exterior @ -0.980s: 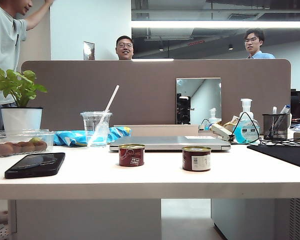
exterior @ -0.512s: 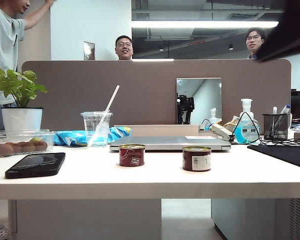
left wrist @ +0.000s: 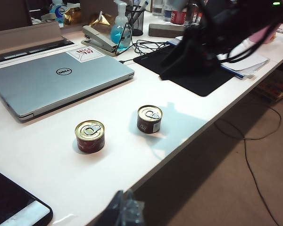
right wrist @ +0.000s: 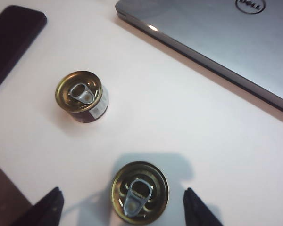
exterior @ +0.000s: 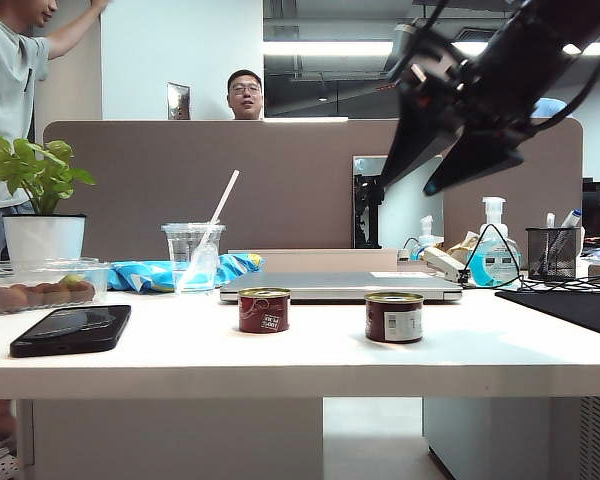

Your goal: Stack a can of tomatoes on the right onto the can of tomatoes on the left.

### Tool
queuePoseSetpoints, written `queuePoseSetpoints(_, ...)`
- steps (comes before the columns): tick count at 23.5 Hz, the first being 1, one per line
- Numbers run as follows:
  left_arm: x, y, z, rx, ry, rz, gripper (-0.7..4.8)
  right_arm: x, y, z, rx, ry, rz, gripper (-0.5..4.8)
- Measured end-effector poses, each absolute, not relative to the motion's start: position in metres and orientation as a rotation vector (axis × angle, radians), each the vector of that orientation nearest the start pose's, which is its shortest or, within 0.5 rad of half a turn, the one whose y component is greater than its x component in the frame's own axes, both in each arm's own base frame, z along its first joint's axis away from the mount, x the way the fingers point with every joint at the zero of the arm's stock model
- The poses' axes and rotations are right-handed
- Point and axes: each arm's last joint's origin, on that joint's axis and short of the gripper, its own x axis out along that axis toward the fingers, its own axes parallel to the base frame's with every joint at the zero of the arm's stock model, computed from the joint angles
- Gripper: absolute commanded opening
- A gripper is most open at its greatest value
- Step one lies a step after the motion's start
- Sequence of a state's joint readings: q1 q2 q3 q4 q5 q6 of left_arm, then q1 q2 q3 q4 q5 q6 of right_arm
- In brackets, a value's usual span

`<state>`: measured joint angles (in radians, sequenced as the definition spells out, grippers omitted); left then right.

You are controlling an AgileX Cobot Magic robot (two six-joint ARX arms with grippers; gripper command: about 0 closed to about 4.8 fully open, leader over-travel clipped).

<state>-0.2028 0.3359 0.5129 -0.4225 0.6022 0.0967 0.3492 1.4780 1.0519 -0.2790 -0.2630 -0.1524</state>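
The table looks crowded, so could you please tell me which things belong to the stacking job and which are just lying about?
Job:
right can
left can
right gripper, open above the right can
left gripper, back at the table's edge

Lying about:
laptop
phone
plastic cup
potted plant
soap bottle

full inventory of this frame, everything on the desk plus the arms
tomato cans: 2, dark red with gold lids, desk front; left can, right can, apart, both upright
laptop: 1, silver, closed, behind the cans
phone: 1, black, desk left
plastic cup: 1, clear, with white straw, behind left can
potted plant: 1, green in white pot, far left
sanitizer bottle: 1, blue, right rear
pen holder: 1, black mesh, far right
right gripper: 1, black, open, above the right can, not touching
left gripper: 1, dark, off the desk's front edge, closed
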Motion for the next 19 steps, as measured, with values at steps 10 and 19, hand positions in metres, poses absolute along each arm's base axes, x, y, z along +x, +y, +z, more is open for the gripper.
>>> queuePoseSetpoints(10,0.085,-0.034,0.27,0.041,0.208,-0.811,-0.04,0.326,0.13,0.221,-0.202,0.862,0.656,4.15)
queuePoseSetpoints(19,0.085,-0.034,0.27,0.041,0.208,-0.812,-0.04,0.334,0.134,0.195,-0.217,0.946,0.662,4.2)
